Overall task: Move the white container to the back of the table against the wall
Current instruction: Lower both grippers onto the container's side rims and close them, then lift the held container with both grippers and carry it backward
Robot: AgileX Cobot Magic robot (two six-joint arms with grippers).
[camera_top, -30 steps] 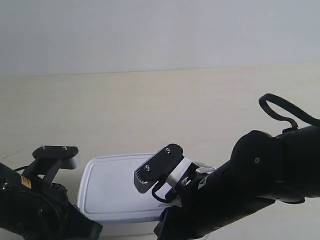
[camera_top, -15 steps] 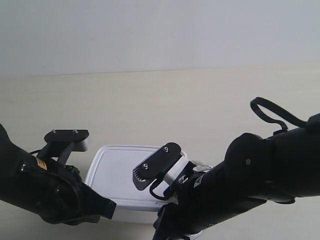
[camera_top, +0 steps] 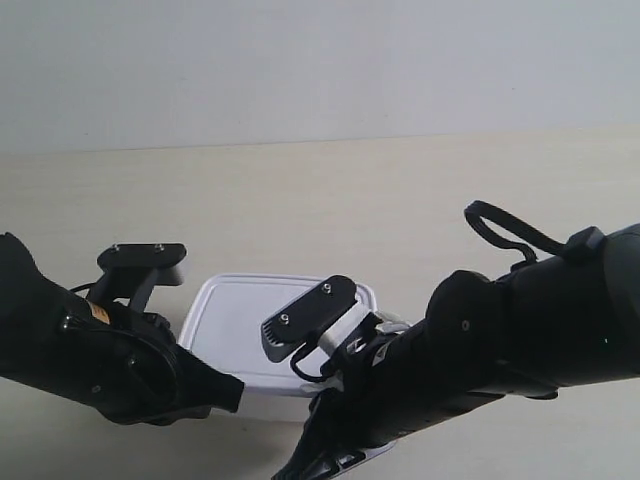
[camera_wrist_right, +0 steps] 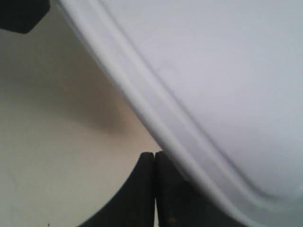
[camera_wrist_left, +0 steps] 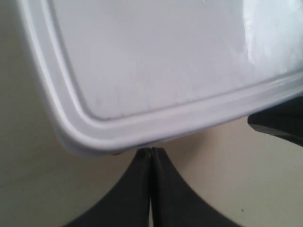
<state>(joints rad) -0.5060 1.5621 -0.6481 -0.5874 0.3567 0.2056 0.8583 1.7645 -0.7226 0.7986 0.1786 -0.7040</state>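
White moulded plastic, shallow and rectangular with rounded corners and a rimmed snap-on lid: the white container sits flat on the pale cream wood-grain table, near its front and well apart from the plain grey-white wall. It looks light and stiff, with a smooth base that should slide easily, so I judge a push low on the near side wall, under the raised rim, safer than a pinch. Pressing at both near corners should keep it from swivelling. The left gripper has its black fingers pressed together, holding nothing, tips right at the box's edge; the right gripper is likewise closed and empty beneath the rim. Actual contact under the overhang cannot be made out. The opaque lid hides any contents, so the weight is a guess, and in the exterior view the black arms cover the box's near edge.
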